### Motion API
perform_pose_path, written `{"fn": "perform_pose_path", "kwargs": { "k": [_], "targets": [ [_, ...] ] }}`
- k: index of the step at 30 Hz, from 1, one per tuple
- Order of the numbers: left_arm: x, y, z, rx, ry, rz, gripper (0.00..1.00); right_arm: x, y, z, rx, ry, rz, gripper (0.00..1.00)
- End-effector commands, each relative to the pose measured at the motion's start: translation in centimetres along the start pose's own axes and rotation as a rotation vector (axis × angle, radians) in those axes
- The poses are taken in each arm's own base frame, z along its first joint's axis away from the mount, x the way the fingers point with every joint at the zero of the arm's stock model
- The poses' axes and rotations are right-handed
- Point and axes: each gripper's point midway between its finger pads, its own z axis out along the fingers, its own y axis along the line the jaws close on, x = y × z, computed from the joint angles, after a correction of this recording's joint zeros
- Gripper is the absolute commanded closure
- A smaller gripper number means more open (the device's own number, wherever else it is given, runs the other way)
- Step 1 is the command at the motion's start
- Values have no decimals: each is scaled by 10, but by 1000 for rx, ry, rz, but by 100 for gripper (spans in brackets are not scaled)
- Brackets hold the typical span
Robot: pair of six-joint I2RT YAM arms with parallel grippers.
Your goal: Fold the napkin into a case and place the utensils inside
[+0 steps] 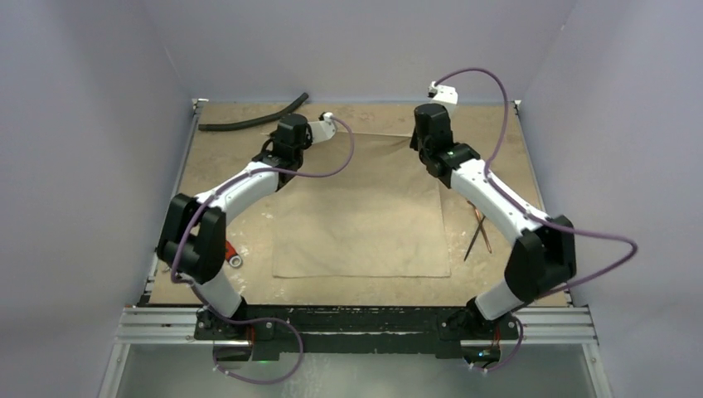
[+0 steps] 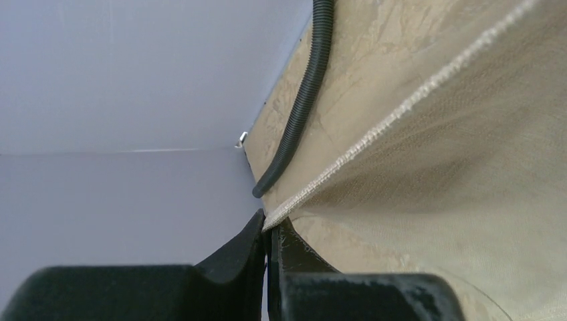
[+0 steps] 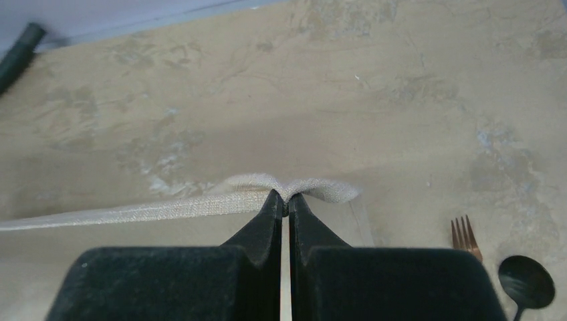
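Note:
The beige napkin [image 1: 356, 215] lies spread in the middle of the table, its far edge lifted at both corners. My left gripper [image 2: 271, 224] is shut on the napkin's far left corner, and the hem [image 2: 401, 110] runs away from it, raised off the tabletop. My right gripper [image 3: 287, 200] is shut on the far right corner, the cloth [image 3: 167, 207] bunched at its tips. From above, both wrists [image 1: 290, 137] [image 1: 431, 133] hang over those corners and hide the jaws. The copper fork [image 3: 465, 234] and dark-bowled spoon [image 3: 526, 281] lie right of the napkin [image 1: 478, 228].
A long black curved hose [image 1: 253, 120] lies at the far left near the back wall, close beyond the left gripper [image 2: 301, 100]. A small red object [image 1: 235, 261] sits by the left arm. Lilac walls enclose the table on three sides.

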Motion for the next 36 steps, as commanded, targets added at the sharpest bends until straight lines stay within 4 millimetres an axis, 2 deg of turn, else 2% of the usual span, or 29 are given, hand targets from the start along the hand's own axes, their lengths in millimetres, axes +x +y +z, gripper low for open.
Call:
{"fn": "perform_pose_path", "kwargs": {
  "k": [1, 2, 5, 7, 8, 9, 10, 12, 14, 15, 17, 18, 20, 23, 25, 28, 31, 33, 36],
  "targets": [
    [-8, 48, 28, -235, 14, -24, 100, -11, -6, 47, 61, -65, 15, 100],
    [-8, 44, 37, -235, 27, -21, 99, -6, -5, 59, 65, -50, 17, 95],
    [-7, 38, 54, -213, 65, -53, 57, 0, 4, 80, 63, -15, 21, 54],
    [-5, 42, 59, -195, 71, -109, 37, -5, 5, 83, 74, -21, 29, 26],
    [-2, 46, 61, -194, 76, -132, 29, -8, 3, 83, 88, -27, 30, 8],
    [0, 53, 60, -205, 78, -152, 18, -10, -1, 84, 109, -27, 28, 2],
    [2, 61, 59, -220, 78, -169, 13, -11, -6, 83, 137, -22, 24, 1],
    [7, 79, 55, -254, 78, -203, 9, -13, -16, 81, 182, -10, 27, 1],
    [11, 92, 48, -260, 79, -245, 7, -16, -21, 71, 179, -14, 38, 1],
    [13, 92, 43, -231, 83, -261, 6, -17, -22, 63, 164, -18, 54, 1],
    [12, 71, 30, -74, 60, -260, 6, -15, -27, 48, 145, -34, 73, 1],
    [12, 47, 18, 49, 34, -244, 6, -8, -26, 41, 114, -25, 78, 1],
    [14, -4, -12, 279, -20, -215, 6, 22, -24, 32, 65, 36, 84, 1],
    [32, -78, -76, 603, -60, -140, 6, 74, -27, 9, 34, 171, 70, 2],
    [51, -110, -122, 759, -85, -83, 6, 104, -22, -18, -1, 228, 30, 1],
    [84, -140, -166, 885, -89, 10, 5, 144, -29, -59, -18, 348, 47, 1],
    [101, -160, -192, 962, -117, 60, 3, 184, -49, -95, 6, 491, 129, 1],
    [103, -172, -199, 997, -138, 77, 2, 199, -55, -110, 20, 544, 183, 1],
    [104, -187, -192, 997, -123, 96, 2, 214, -58, -119, 49, 603, 249, 1]
  ]
}}
